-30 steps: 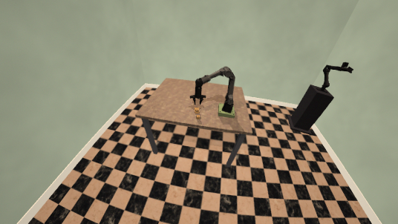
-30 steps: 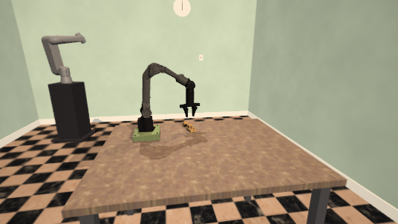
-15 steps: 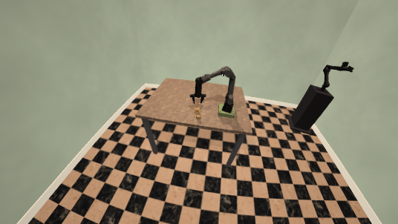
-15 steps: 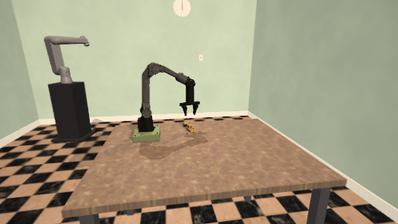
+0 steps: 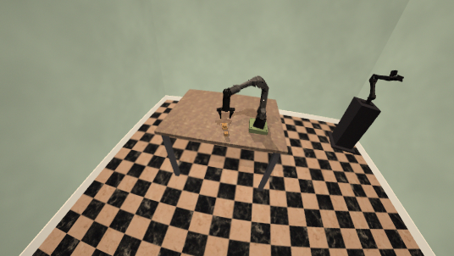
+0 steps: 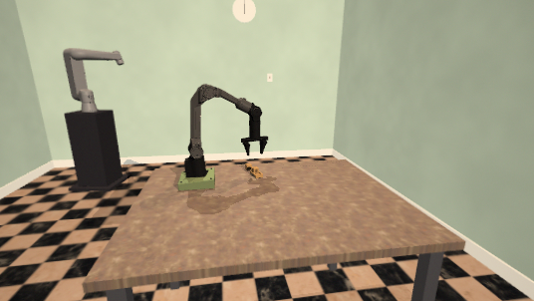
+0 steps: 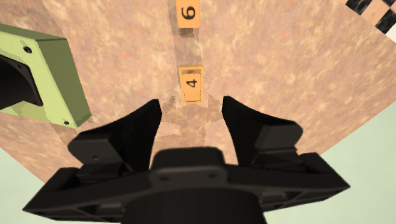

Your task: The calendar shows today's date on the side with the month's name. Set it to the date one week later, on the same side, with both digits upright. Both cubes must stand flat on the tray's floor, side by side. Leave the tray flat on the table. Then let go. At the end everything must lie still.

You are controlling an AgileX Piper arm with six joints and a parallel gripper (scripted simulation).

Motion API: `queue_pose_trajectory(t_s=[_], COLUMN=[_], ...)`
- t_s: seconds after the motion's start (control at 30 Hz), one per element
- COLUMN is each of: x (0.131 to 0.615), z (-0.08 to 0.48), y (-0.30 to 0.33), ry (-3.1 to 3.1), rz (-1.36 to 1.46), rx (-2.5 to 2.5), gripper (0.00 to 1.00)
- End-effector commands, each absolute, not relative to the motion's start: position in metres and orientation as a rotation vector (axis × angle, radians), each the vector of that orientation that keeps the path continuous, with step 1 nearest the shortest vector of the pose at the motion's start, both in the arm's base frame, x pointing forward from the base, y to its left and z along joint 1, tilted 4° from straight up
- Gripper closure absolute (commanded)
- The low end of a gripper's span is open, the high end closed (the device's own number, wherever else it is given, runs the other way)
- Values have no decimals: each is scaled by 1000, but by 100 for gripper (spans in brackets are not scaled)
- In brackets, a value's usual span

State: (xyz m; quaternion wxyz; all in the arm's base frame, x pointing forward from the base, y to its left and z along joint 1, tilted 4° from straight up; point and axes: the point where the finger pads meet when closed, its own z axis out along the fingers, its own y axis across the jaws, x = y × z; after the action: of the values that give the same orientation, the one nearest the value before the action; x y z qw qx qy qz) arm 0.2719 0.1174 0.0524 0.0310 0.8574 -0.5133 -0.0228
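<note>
2 cubes on table: "4" cube (image 7: 191, 84) center frame, "6" cube (image 7: 188, 14) top; gripper (image 7: 192, 117) wide open above, empty.

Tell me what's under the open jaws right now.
Below the gripper, whose jaws are wide apart and empty, an orange cube showing a 4 rests on the table. The cube's underside is hidden.

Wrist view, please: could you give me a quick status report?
Gripper open, empty, above the table. Cube showing 4 lies below it; cube showing 6 lies apart. Nothing between them.
</note>
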Motion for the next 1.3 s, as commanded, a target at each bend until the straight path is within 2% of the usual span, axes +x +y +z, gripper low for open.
queue_pose_trajectory(t_s=[0.0,0.13,0.23,0.27,1.27], x=[270,239,229,229,228], z=[51,36,33,33,33], y=[123,179,195,195,195], ry=[-1583,-1583,-1584,-1583,-1584], rz=[-70,-72,-67,-67,-69], rx=[2642,2640,2644,2643,2643], gripper=[0,0,0,40,40])
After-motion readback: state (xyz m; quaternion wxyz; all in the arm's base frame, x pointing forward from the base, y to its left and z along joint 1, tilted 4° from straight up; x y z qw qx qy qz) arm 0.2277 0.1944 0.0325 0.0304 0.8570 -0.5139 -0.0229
